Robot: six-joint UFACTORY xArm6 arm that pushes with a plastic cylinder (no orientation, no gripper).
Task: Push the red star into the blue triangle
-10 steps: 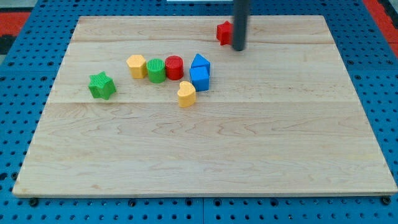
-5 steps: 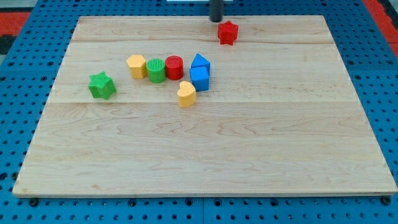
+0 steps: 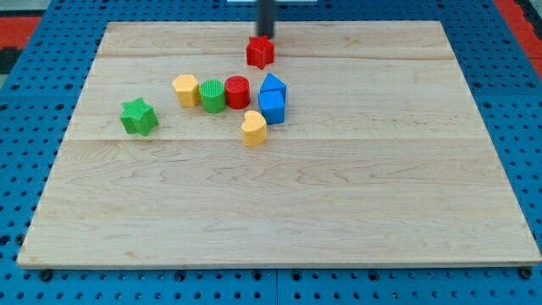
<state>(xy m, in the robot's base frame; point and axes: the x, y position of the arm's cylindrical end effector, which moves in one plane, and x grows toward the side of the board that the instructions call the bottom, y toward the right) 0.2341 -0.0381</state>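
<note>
My tip (image 3: 266, 36) is sitting at the view's top, touching the red star's (image 3: 261, 52) upper edge (no jaws on this rod, so no spread to note). The star, a small ridged solid-red piece, is lying on the wooden counter (image 3: 339, 186) just above the blue triangle (image 3: 272, 83), apart from it. No writing is showing.

Pale wooden board (image 3: 279, 212), three planks with visible seams, sits on a blue perforated pegboard surface (image 3: 25, 169). Red perforated patches at the view's top-left (image 3: 21, 17) and top-right (image 3: 521, 13) corners. Light even, soft shadows.
</note>
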